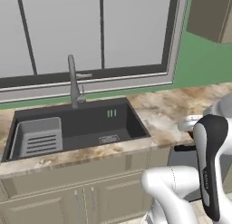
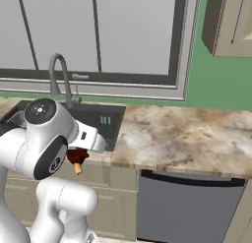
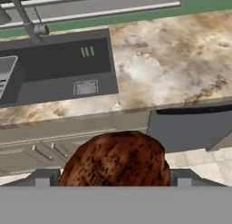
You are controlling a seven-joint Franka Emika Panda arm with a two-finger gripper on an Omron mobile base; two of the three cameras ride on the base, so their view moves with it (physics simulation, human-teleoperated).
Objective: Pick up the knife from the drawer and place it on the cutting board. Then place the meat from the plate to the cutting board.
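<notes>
While the meat (image 3: 116, 158) sits between the finger tips, the gripper (image 3: 115, 175) is spread wide around it and holds it up in front of the beige cabinets. It is a roundish, reddish-brown lump flecked with dark spots. Beyond it lie the marbled counter (image 3: 172, 64) and the dark sink (image 3: 63, 66).

A dark sink (image 1: 90, 123) sits in the marbled stone counter (image 1: 158, 112) below a large window (image 1: 90, 32). A grey faucet (image 1: 73, 82) rises behind the basin, and a grey ribbed rack (image 1: 38, 137) lies in the sink's left end. Beige cabinet doors (image 1: 68, 200) run beneath. The white arm (image 1: 210, 164) with its dark joint fills the lower right, hiding part of the counter edge. An upper cabinet (image 1: 210, 17) hangs at top right.
</notes>
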